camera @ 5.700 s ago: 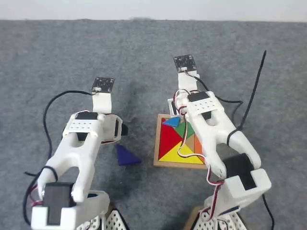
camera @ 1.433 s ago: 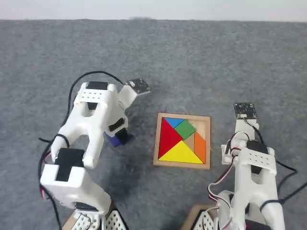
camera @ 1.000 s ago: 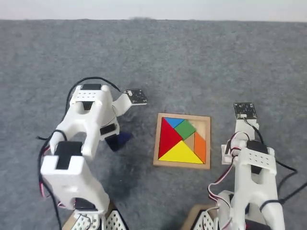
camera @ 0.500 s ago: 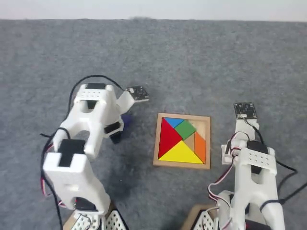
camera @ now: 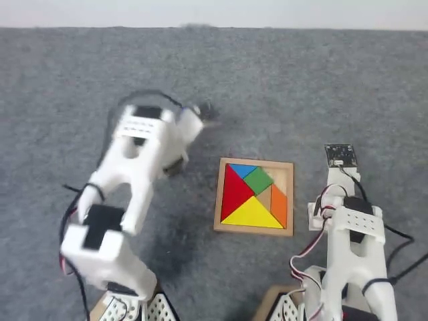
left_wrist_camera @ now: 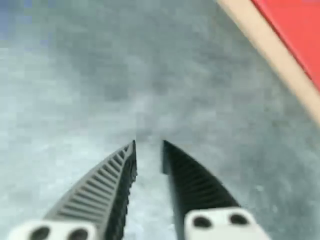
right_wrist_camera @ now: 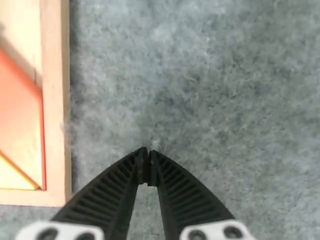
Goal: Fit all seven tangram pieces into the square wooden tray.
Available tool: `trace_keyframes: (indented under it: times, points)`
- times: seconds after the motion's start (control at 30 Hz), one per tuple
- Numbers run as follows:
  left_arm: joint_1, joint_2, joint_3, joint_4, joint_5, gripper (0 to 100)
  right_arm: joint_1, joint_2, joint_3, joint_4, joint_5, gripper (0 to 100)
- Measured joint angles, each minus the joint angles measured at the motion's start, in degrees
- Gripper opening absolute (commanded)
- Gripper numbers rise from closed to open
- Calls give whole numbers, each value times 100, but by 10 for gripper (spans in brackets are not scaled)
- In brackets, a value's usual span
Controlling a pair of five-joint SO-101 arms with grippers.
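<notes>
The square wooden tray [camera: 288,199] lies mid-table. It holds red [camera: 234,192], yellow [camera: 253,214], green [camera: 258,180], orange [camera: 279,204] and light blue [camera: 240,170] pieces. Bare wood shows at its far right corner. My left gripper [left_wrist_camera: 149,146] hangs low over the carpet just left of the tray [left_wrist_camera: 265,47], narrowly open with nothing between its fingers. A bluish blur [left_wrist_camera: 7,20] at the edge of the left wrist view could be the dark blue triangle; I cannot tell. My right gripper [right_wrist_camera: 148,154] rests shut on the carpet beside the tray's right rim [right_wrist_camera: 55,100].
Grey carpet covers the whole table. The left arm [camera: 144,150] stretches over the area left of the tray, blurred. The right arm [camera: 351,227] stands folded to the right of the tray. Open carpet lies beyond the tray.
The left arm moved only slightly; the dark blue triangle is now hidden in the high view. The right arm withdrew from the tray earlier.
</notes>
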Motion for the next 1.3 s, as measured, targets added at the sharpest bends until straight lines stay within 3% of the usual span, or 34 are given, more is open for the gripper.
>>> trace_keyframes:
  times: [0.17,0.33,0.43,0.53,0.63,0.77,0.93,1.17,1.3]
  points:
    - [53,-290,-932,-563,1468,263,0,18,18,0,0,8]
    - [141,571,-1046,-2382,3666,265,0,18,18,0,0,8]
    - [141,1424,-1073,-3587,4624,264,0,18,18,0,0,8]
    - [114,2189,-1327,-4308,4782,264,0,18,18,0,0,8]
    - [-62,2936,-1908,-4352,4800,264,0,18,18,0,0,8]
    - [-237,3877,-3165,-3578,4826,261,0,18,18,0,0,9]
    - [-255,4818,-5266,-1688,4492,246,0,18,18,0,0,9]
    - [-220,5785,-7921,1451,3367,70,0,18,18,0,0,9]
    - [-149,5890,-8053,1749,2866,44,0,18,18,0,0,9]
